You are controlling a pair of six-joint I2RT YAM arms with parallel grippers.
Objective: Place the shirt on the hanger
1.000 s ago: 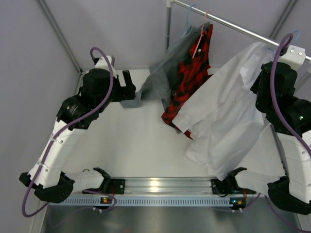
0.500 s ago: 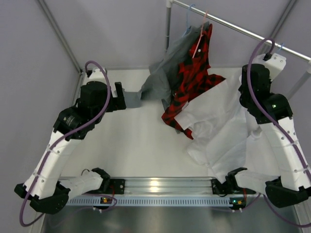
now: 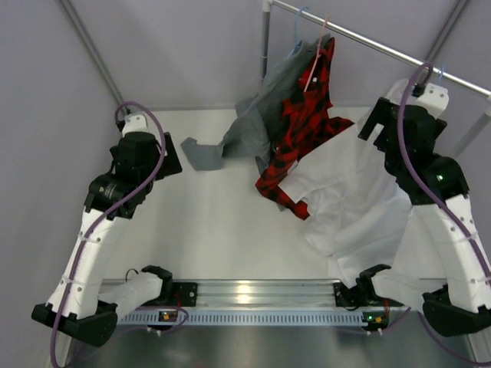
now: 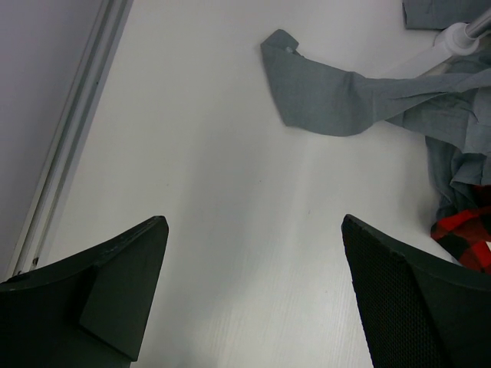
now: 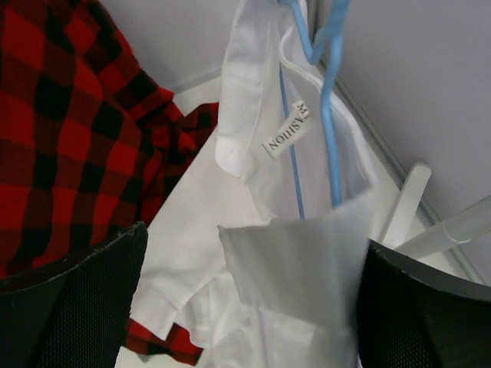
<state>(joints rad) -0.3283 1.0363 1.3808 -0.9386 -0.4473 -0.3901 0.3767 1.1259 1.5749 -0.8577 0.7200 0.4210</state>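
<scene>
The right gripper (image 5: 253, 253) gapes wide, holding nothing; the left gripper (image 4: 253, 230) likewise. At twelve o'clock the shirt (image 5: 199, 230) hangs on the hanger (image 5: 330, 146). A snagging finger could drag the limp, wrinkled white fabric off that thin, smooth blue frame.

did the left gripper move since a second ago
Yes. The left gripper has pulled back leftward and nearer, away from the rack post and clear of the grey sleeve.
</scene>
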